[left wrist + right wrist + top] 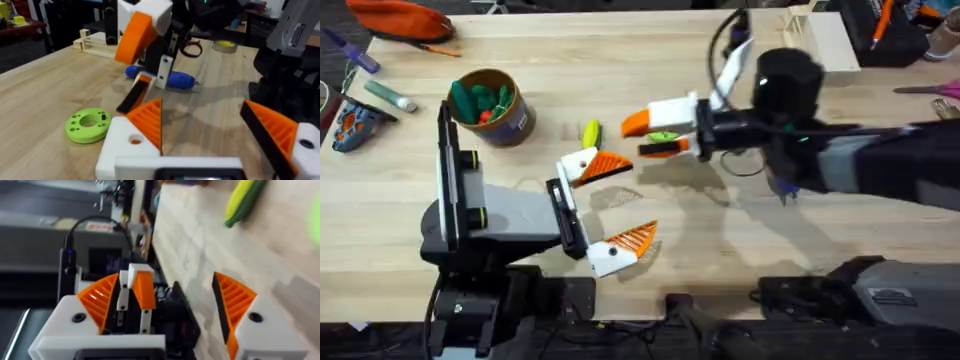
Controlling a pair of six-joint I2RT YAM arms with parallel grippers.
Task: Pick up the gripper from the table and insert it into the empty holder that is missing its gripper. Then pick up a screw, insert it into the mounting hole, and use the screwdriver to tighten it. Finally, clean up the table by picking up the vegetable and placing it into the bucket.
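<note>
Two arms meet beside the vegetable on the tabletop. Left gripper: fingers apart, empty. Right gripper: fingers apart. Step looks like right arm moving while left arm stays still.

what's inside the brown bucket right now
The bucket holds green and orange toy vegetables, piled near its rim. Whatever lies beneath them is covered. The yellow vegetable is still on the table.

Both arms are black with grey shells; the left arm carries yellow-green joint marks. Each gripper, left gripper and right gripper, has white bases, orange ribbed pads, dark screws. Black cable loops at 12 o'clock.
</note>
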